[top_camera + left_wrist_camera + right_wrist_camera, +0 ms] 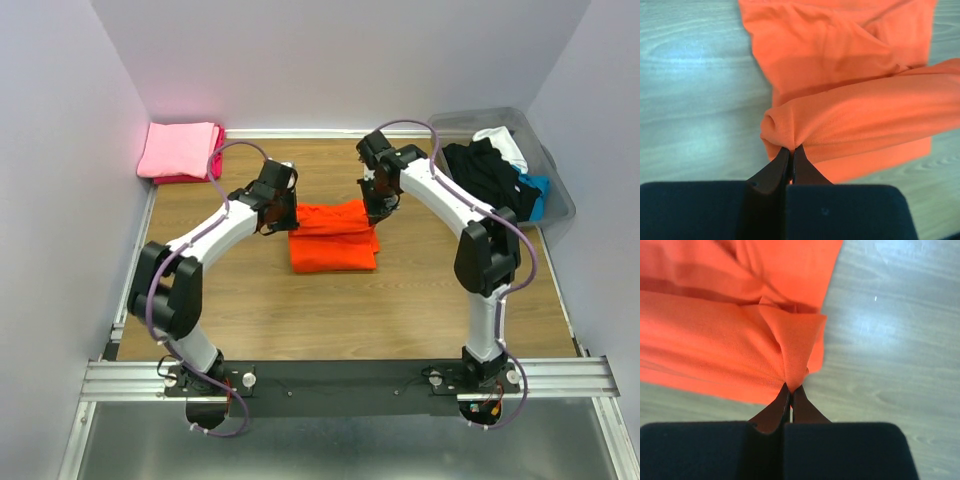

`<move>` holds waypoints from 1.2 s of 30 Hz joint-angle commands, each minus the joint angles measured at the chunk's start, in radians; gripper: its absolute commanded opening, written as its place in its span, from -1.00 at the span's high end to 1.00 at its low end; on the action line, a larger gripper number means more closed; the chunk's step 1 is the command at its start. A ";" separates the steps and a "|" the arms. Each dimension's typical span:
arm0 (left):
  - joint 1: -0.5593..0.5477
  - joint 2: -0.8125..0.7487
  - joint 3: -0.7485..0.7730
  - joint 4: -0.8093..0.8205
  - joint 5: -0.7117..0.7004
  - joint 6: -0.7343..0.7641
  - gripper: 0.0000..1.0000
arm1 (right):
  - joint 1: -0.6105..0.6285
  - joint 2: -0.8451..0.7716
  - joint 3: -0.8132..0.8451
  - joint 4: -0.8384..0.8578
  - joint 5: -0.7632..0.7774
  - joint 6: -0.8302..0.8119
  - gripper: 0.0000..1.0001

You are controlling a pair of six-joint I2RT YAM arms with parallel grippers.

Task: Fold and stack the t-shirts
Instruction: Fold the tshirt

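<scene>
My left claw (791,148) and right claw (791,387) pinch the half-folded orange t-shirt (333,245); pink t-shirts (180,150) lie stacked at ten o'clock, black, white and blue clothes fill the bin (558,180).

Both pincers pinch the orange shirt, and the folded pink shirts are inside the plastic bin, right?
No. The folded pink shirts lie on the table in the far left corner, outside the plastic bin, as the top external view shows. The left pincer and right pincer do pinch the orange shirt.
</scene>
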 commanded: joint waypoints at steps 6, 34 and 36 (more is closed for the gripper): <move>0.035 0.147 0.067 0.134 -0.062 0.073 1.00 | -0.053 0.094 -0.007 0.136 0.124 0.014 0.99; -0.008 -0.161 -0.254 0.440 -0.030 0.082 -0.26 | -0.058 -0.236 -0.401 0.606 -0.240 -0.042 0.38; -0.010 -0.134 -0.266 0.455 0.007 0.102 -0.13 | -0.058 -0.210 -0.422 0.638 -0.309 -0.080 0.38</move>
